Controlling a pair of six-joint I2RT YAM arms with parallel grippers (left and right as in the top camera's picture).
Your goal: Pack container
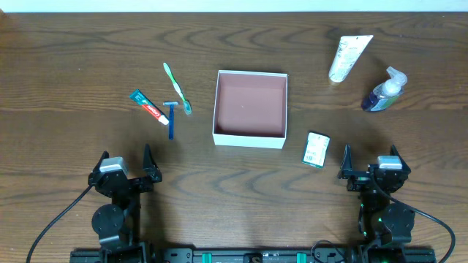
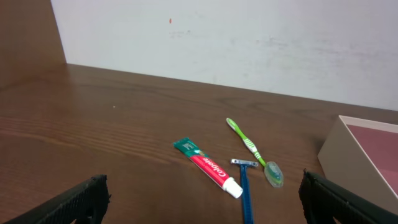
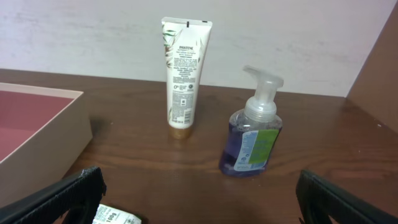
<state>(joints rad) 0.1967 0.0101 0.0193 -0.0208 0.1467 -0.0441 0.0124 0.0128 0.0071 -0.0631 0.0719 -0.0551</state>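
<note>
Both arms sat at the near edge of the table, the left gripper point(image 1: 124, 159) and the right gripper point(image 1: 370, 157) each spread wide with nothing between the fingers. Just to the left of the right gripper lay a small green-and-white packet point(image 1: 316, 149), the closest item to either arm. Farther out on that side, a white squeeze tube with a gold cap point(image 1: 349, 57) stood on its cap, with a clear pump bottle of purple soap point(image 1: 383, 92) beside it. Ahead of the left gripper lay a red-and-green toothpaste tube point(image 1: 149, 108), a blue disposable razor point(image 1: 172, 120) and a green toothbrush point(image 1: 176, 88), loosely grouped, the razor's head close to the toothbrush's bristles.

The container point(image 1: 249, 139), a shallow square cardboard box with white walls and a dusty pink floor, sat empty at mid-table. It was between the two arms and a little ahead of them, to the right of the left gripper and to the left of the right one.

Packing had apparently not begun. A sound opening would be for the right arm to take the nearby packet, closing across its short sides. It should lift clear of the near wall and lay the packet flat against one side, leaving floor space for the tall bottle and tube.
</note>
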